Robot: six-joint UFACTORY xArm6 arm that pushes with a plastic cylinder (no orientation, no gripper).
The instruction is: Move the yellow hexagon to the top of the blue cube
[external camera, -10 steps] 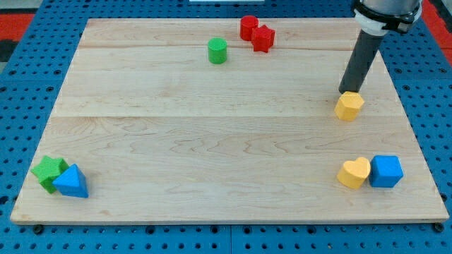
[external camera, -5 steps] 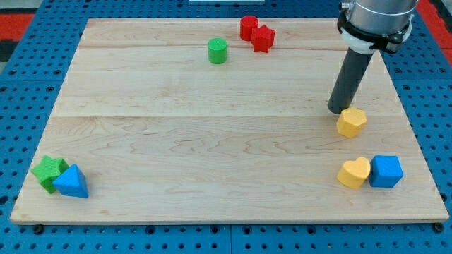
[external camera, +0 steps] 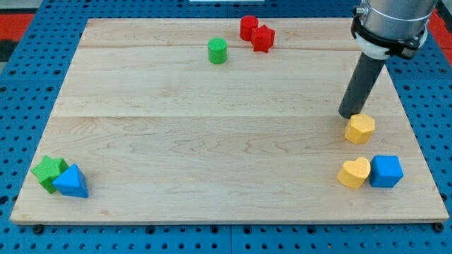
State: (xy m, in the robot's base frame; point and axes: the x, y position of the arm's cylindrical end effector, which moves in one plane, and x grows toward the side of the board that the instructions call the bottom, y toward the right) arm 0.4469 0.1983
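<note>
I have no hand, only my tip (external camera: pixel 348 115), touching the upper-left edge of the yellow hexagon (external camera: pixel 360 129) at right of frame. Mid-push: the blue cube (external camera: pixel 386 171) lies lower right, so next I nudge the hexagon rightward, stopping just above it.

The yellow hexagon (external camera: pixel 360 129) is a small, chunky six-sided block lying flat on the pale wooden board, over toward the view's right edge and a little below mid-height. Its top face shows lighter than its shaded sides. The blue cube (external camera: pixel 386 171) sits near the board's bottom right corner, resting flat and turned slightly, so a top face and two side faces show. From the cube, the hexagon lies at about eleven o'clock, near but clearly apart, with bare wood between them.
</note>
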